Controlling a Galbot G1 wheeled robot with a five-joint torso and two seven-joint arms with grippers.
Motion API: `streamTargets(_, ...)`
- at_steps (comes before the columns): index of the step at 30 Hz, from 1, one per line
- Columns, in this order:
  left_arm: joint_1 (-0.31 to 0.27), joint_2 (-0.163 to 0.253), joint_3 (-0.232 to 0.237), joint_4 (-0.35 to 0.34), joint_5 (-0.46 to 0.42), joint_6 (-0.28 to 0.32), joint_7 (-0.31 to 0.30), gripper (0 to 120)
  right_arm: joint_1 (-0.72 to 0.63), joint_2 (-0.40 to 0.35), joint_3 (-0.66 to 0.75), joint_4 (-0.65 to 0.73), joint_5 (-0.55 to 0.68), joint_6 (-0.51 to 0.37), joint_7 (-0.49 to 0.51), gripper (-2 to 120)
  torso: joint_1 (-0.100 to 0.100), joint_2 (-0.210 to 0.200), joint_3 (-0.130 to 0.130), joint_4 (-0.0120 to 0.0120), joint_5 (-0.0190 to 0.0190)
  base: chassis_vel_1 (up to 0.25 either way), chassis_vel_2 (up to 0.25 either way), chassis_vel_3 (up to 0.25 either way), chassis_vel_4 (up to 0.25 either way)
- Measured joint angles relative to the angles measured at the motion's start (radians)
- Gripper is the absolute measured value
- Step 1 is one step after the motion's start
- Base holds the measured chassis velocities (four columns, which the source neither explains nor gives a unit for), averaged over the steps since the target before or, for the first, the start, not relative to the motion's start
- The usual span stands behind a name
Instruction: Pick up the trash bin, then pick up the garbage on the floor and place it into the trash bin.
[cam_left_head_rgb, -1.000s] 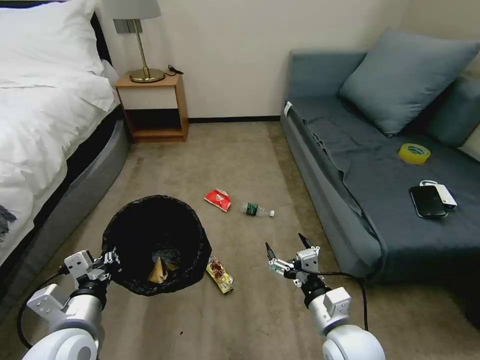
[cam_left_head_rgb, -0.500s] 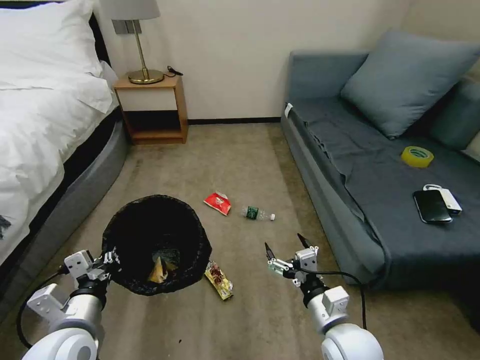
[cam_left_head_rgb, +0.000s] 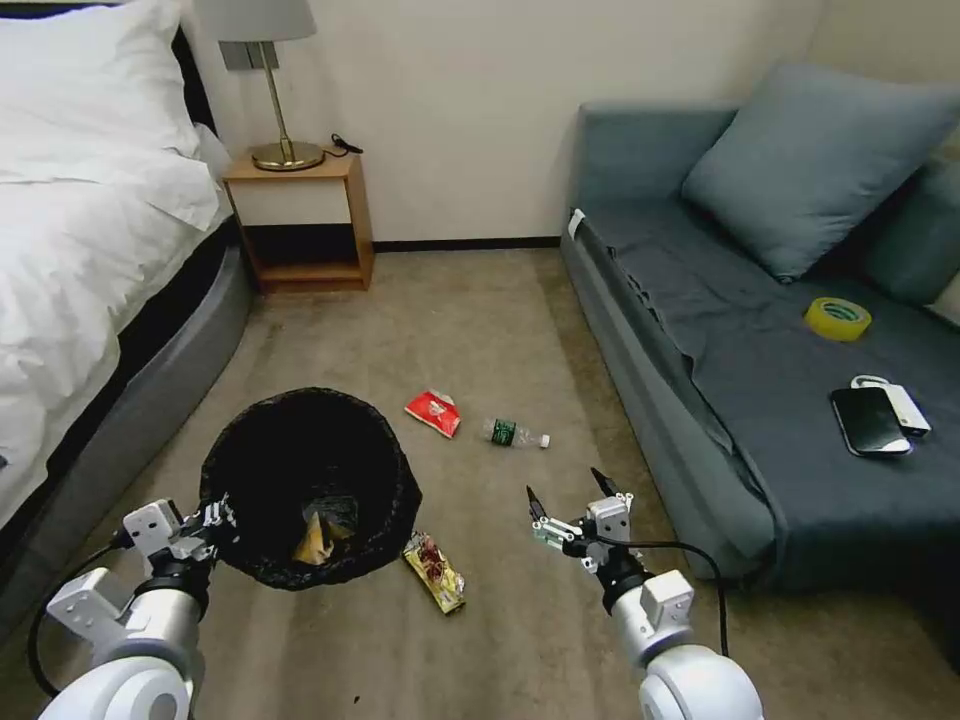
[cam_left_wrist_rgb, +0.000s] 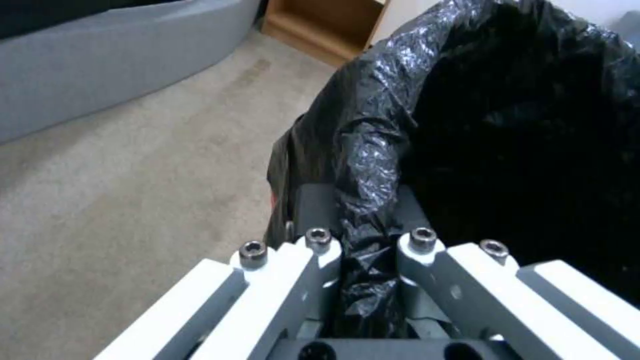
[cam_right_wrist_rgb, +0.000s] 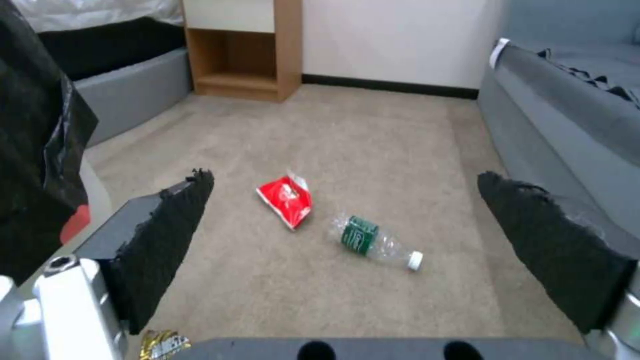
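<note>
While the left gripper (cam_left_head_rgb: 215, 520) clamps its jaws on the trash bin (cam_left_head_rgb: 310, 480) rim at lower left, the right gripper (cam_left_head_rgb: 566, 497) hovers wide open, empty, below the bottle (cam_left_head_rgb: 514, 434) and red packet (cam_left_head_rgb: 434, 411).

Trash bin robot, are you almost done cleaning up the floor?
Partly. The left gripper is shut on the trash bin rim, and a tan paper piece is inside. The right gripper is open and empty. On the carpet: the red snack packet, the bottle and the yellow-brown wrapper.
</note>
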Motion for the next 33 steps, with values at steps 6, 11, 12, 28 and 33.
streamTargets(6, 0.000, 0.000, -0.005, 0.000, -0.002, 0.000, 0.000, 4, 0.004, 0.002, -0.007, -0.012, 0.000, 0.000, 0.001, 100, 0.000, 0.000, 0.000, 0.0001, 0.0000, -0.025, 0.036, 0.037, -0.045)
streamTargets(11, 0.002, -0.001, -0.009, 0.000, -0.003, 0.000, 0.001, 4, 0.010, -0.001, -0.021, -0.020, 0.001, 0.001, 0.003, 100, 0.000, 0.000, 0.000, 0.0000, 0.0000, -0.030, 0.037, 0.024, -0.029)
streamTargets(12, 0.002, -0.002, -0.010, 0.000, -0.004, 0.000, 0.001, 4, 0.013, -0.002, -0.024, -0.021, 0.002, 0.001, 0.003, 100, 0.000, 0.000, 0.000, 0.0000, 0.0000, -0.065, 0.042, 0.031, -0.038)
streamTargets(28, 0.003, -0.005, -0.018, -0.005, -0.007, 0.002, 0.000, 4, 0.033, -0.016, -0.035, -0.036, 0.021, 0.001, 0.003, 100, 0.000, 0.000, 0.000, 0.0000, 0.0000, -0.021, 0.015, 0.018, -0.020)
streamTargets(33, 0.007, -0.008, -0.022, -0.005, 0.000, 0.002, 0.001, 4, 0.056, -0.039, -0.065, -0.073, 0.030, 0.014, -0.002, 100, 0.000, 0.000, 0.000, 0.0000, 0.0000, 0.000, 0.000, 0.000, 0.000)
